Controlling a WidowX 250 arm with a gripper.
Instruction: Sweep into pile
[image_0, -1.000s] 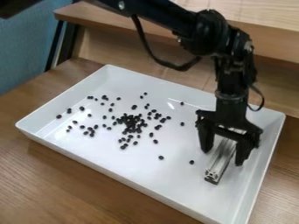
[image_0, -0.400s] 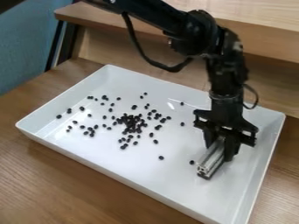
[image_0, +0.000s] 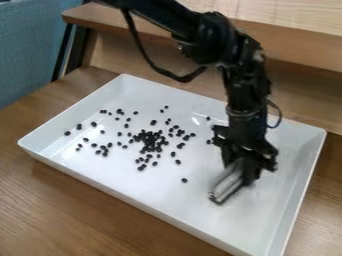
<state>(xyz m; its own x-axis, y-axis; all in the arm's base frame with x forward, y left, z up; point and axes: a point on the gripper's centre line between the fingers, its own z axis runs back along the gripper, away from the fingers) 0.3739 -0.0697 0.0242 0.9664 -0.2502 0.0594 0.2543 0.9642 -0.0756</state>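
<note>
The black beans (image_0: 151, 141) lie loosely bunched left of the middle of the frame, with strays around them and one bean (image_0: 184, 180) apart, toward the bar. The metal bar (image_0: 228, 185) is right of centre, tilted, its near end low; whether it touches the tray floor I cannot tell. The gripper (image_0: 242, 167) is closed on it. If the bar rides high, beans could slip under it; swept too fast, they could roll past its ends or scatter against the tray (image_0: 121, 199) wall. A loose hold could let the bar twist.
</note>
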